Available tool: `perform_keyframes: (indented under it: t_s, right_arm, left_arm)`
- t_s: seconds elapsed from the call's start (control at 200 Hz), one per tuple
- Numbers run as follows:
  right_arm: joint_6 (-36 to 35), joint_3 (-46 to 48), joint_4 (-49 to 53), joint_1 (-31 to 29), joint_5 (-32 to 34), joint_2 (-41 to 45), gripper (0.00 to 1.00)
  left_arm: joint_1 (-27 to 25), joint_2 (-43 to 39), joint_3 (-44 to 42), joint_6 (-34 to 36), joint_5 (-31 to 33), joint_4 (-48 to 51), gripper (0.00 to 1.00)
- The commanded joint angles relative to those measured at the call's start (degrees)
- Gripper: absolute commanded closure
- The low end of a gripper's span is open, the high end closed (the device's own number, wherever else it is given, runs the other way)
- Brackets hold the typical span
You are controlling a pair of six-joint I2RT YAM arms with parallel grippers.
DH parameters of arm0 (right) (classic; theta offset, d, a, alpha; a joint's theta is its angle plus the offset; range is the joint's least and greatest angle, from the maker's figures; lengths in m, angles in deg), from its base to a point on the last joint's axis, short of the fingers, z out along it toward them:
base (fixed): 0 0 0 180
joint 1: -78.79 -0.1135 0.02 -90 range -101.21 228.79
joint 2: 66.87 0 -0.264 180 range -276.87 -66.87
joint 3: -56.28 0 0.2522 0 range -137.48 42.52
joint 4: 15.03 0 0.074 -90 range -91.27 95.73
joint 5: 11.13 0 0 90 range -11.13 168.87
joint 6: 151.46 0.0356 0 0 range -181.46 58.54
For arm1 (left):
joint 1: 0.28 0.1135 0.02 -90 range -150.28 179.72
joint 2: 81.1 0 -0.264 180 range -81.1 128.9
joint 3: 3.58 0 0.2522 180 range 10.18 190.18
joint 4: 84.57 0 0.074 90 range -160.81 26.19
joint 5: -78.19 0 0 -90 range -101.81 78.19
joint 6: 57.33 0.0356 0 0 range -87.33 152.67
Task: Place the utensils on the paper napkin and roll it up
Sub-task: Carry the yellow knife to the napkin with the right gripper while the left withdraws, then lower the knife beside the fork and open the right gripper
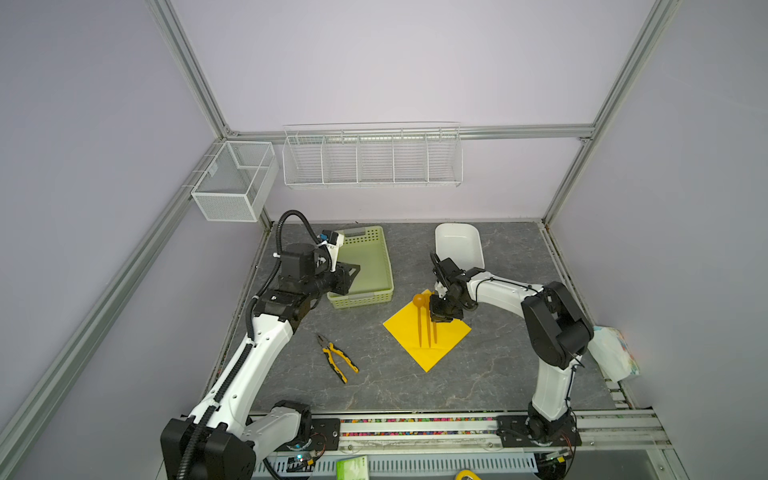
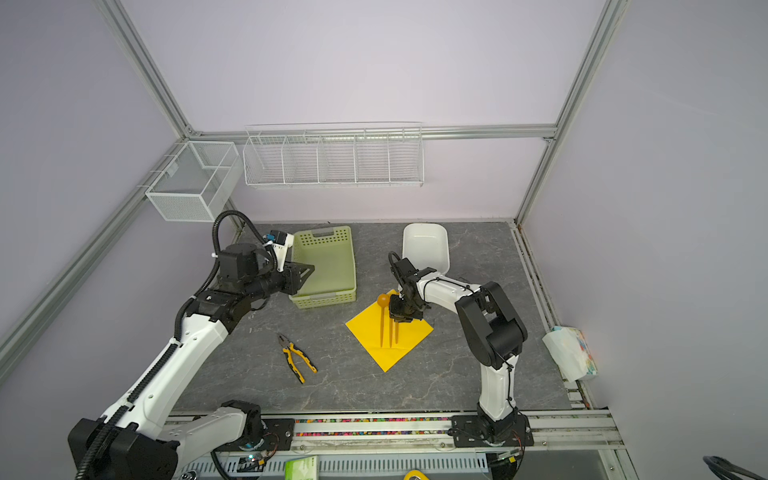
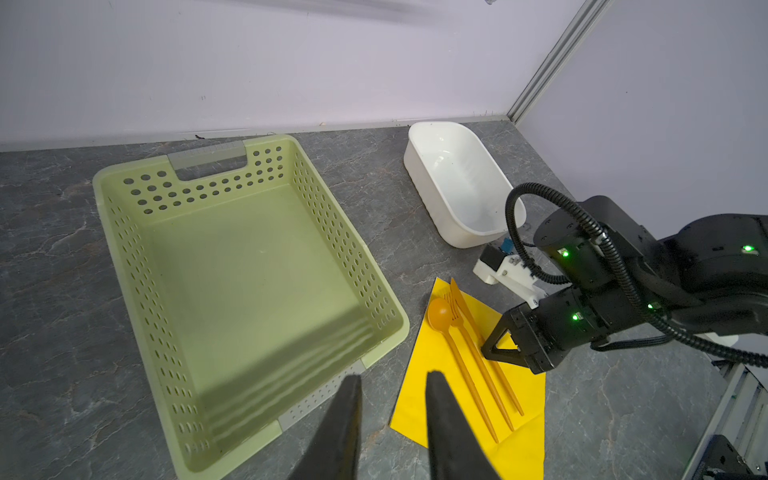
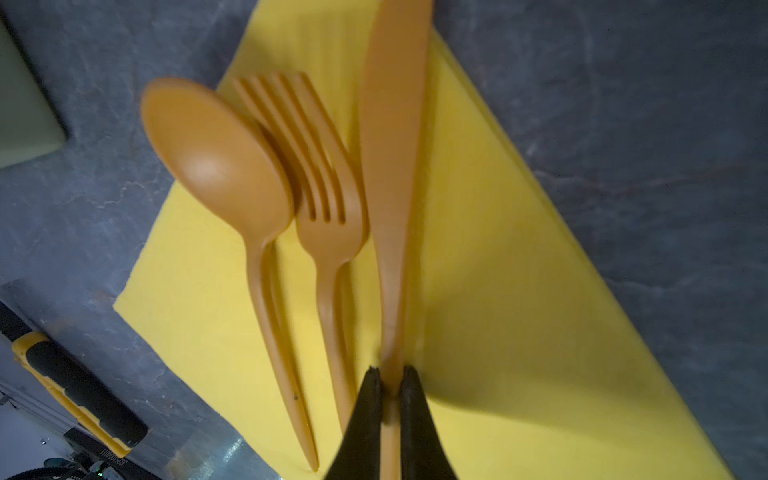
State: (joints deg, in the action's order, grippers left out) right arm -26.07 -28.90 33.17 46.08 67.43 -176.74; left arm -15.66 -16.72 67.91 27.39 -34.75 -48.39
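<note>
The yellow paper napkin (image 1: 451, 332) (image 3: 432, 386) lies flat like a diamond right of the table's middle. Three orange utensils are side by side over it: a spoon (image 4: 216, 162) (image 1: 419, 300), a fork (image 4: 328, 216) and a knife (image 4: 392, 124). The spoon's bowl pokes past the napkin's far edge. My right gripper (image 4: 390, 374) (image 1: 439, 319) is shut on the knife's handle, right over the napkin. My left gripper (image 3: 392, 382) (image 1: 353, 270) hangs open and empty above the green basket's near corner, well left of the napkin.
The pale green perforated basket (image 1: 384, 266) stands left of the napkin, a white tub (image 1: 457, 241) behind it. Yellow-and-black pliers (image 1: 336, 357) lie at front left. A tissue packet (image 1: 615, 353) sits at the right edge. Wire racks (image 1: 374, 158) hang on the back wall.
</note>
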Motion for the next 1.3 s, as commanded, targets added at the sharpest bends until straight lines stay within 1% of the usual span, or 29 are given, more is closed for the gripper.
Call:
perform_keyframes:
  t_s: [0.0, 0.295, 0.88, 1.13, 1.295]
  right_arm:
    - [0.9, 0.4, 0.1, 0.3, 0.3, -1.3, 0.92]
    - [0.7, 0.2, 1.0, 0.3, 0.8, -1.1, 0.91]
    - [1.0, 1.2, 1.3, 0.2, 2.1, 1.8, 0.90]
    - [1.0, 1.6, 1.1, 0.3, 2.0, 2.2, 0.90]
    - [0.7, 1.6, 1.0, 0.2, 0.9, 0.8, 0.88]
  left_arm:
    - [0.3, -0.6, -0.5, 0.7, -0.3, -0.3, 0.72]
    - [0.4, -0.4, -0.4, 0.8, -0.4, -0.3, 0.72]
    - [0.5, -0.2, -0.5, 0.7, -0.6, -0.1, 0.72]
    - [0.5, 0.0, -0.5, 0.8, -0.6, 0.0, 0.72]
    - [0.5, 0.2, -0.4, 0.8, -0.6, 0.1, 0.72]
